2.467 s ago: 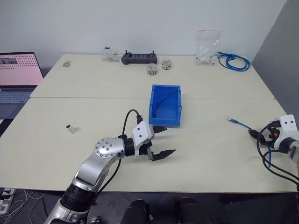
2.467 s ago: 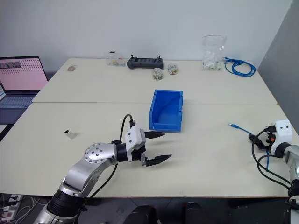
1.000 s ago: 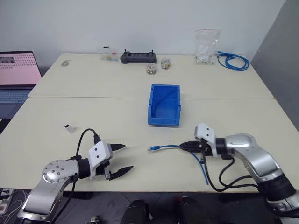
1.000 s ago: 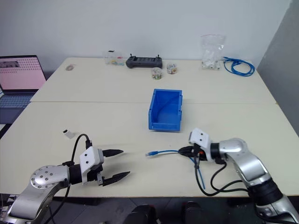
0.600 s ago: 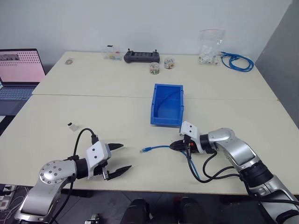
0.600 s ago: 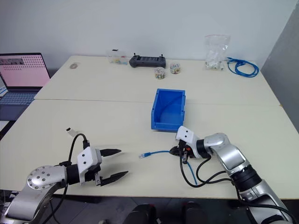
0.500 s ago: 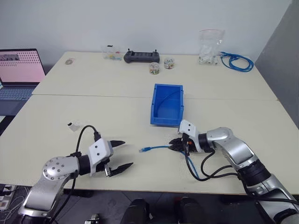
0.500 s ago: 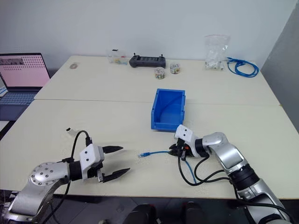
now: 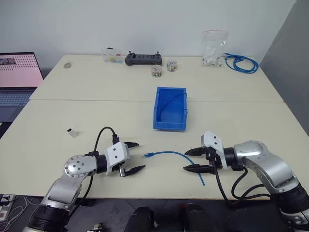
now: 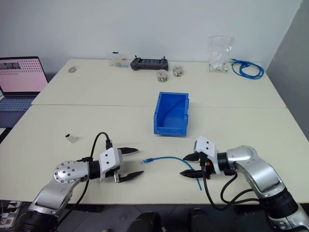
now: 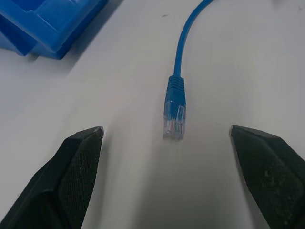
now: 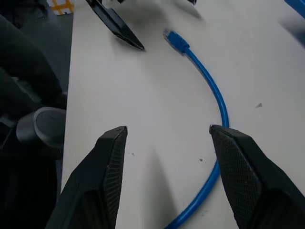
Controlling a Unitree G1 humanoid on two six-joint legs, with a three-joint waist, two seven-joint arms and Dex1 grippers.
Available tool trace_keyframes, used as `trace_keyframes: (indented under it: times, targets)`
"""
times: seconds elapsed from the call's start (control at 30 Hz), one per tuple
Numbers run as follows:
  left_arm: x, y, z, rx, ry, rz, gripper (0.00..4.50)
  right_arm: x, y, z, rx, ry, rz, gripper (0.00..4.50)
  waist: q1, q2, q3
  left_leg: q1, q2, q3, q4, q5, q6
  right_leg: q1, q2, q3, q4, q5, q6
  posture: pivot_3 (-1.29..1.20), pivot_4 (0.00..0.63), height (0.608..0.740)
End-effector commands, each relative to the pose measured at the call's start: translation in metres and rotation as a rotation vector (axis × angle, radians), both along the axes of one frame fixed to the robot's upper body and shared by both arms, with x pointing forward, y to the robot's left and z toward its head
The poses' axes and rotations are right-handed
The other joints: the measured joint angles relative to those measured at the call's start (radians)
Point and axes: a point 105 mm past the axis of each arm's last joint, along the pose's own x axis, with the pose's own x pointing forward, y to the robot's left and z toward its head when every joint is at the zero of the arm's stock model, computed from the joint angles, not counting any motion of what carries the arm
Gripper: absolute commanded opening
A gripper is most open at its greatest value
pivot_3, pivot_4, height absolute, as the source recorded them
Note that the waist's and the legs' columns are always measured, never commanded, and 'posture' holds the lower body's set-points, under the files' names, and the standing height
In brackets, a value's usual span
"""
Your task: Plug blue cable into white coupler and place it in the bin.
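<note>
The blue cable lies loose on the table in a curve, its clear plug pointing at my left gripper. That gripper is open just short of the plug, one finger on either side of its line. My right gripper is open at the cable's middle bend, and the cable lies on the table beside one of its fingers, unheld. The white coupler sits alone on the table far to the left. The blue bin stands beyond the cable, at the table's middle.
Along the far edge stand a black controller, two small jars, a clear bag of white parts and a coiled blue cable bundle. A laptop sits at the far left. Both grippers are near the table's front edge.
My right gripper has opened and let go of the blue cable, then drawn back a little to the right. My left gripper has moved right, up to the plug.
</note>
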Motion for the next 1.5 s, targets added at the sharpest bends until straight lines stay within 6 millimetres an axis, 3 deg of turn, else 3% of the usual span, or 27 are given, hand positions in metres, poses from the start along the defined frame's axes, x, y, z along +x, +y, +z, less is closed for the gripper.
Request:
trace_keyframes:
  times: [0.03, 0.1, 0.2, 0.4, 0.8, 1.0, 1.33, 1.5]
  targets:
    - [0.001, -0.002, -0.001, 0.048, -0.032, -0.047, 4.5, -0.003, 0.003, 0.013, 0.038, -0.048, -0.009, 2.91, 0.003, 0.0, 0.0, 0.0, 0.0, 0.0, 0.0, 0.0, 0.0, 0.0, 0.0, 0.0, 0.0, 0.0, 0.0, 0.0, 0.15, 0.74]
    - [0.001, -0.002, -0.004, 0.067, -0.036, -0.061, 4.5, -0.004, 0.004, 0.014, 0.041, -0.049, -0.011, 2.91, 0.005, 0.0, 0.0, 0.0, 0.0, 0.0, 0.0, 0.0, 0.0, 0.0, 0.0, 0.0, -0.001, 0.0, 0.0, 0.0, 0.15, 0.74]
    - [0.002, -0.005, -0.014, 0.122, -0.012, -0.095, 3.97, -0.005, 0.006, 0.019, 0.057, -0.074, -0.007, 2.96, 0.007, 0.0, 0.0, 0.0, -0.001, 0.0, 0.0, 0.0, 0.0, 0.0, -0.001, 0.001, -0.001, 0.0, 0.0, 0.0, 0.15, 0.74]
    - [0.001, -0.008, -0.026, 0.188, 0.052, -0.125, 2.66, -0.009, 0.007, 0.027, 0.08, -0.083, 0.015, 2.96, 0.008, 0.001, -0.001, 0.0, -0.001, 0.0, 0.0, 0.0, 0.0, 0.001, -0.001, 0.0, -0.001, 0.0, 0.001, 0.0, 0.15, 0.74]
    - [0.001, -0.001, -0.031, 0.214, 0.18, -0.069, 0.27, -0.015, 0.007, 0.034, 0.091, -0.109, 0.052, 2.96, 0.007, 0.001, -0.002, 0.002, -0.001, 0.0, 0.0, 0.0, 0.0, 0.002, 0.0, 0.0, 0.0, 0.0, 0.001, 0.0, 0.15, 0.74]
    - [0.001, -0.012, -0.012, 0.102, 0.271, -0.067, 0.22, -0.02, 0.011, 0.044, 0.144, -0.11, 0.076, 2.96, 0.004, 0.001, -0.002, 0.002, -0.001, 0.0, 0.0, 0.0, 0.0, 0.002, 0.0, 0.0, 0.0, 0.0, 0.001, 0.0, 0.15, 0.74]
    - [0.008, -0.053, 0.063, -0.303, 0.499, -0.093, 0.22, -0.038, 0.014, 0.047, 0.21, 0.036, 0.074, 2.96, 0.005, -0.007, 0.004, -0.001, -0.001, -0.003, 0.001, 0.0, 0.0, 0.001, 0.0, -0.002, 0.0, 0.0, 0.001, 0.0, 0.15, 0.74]
    - [0.004, -0.06, 0.092, -0.469, 0.624, -0.143, 0.22, -0.037, 0.018, 0.051, 0.266, 0.061, 0.03, 2.96, 0.001, -0.007, 0.004, -0.001, -0.001, -0.003, 0.001, 0.0, 0.0, 0.001, 0.0, -0.001, 0.0, 0.0, 0.001, 0.0, 0.15, 0.74]
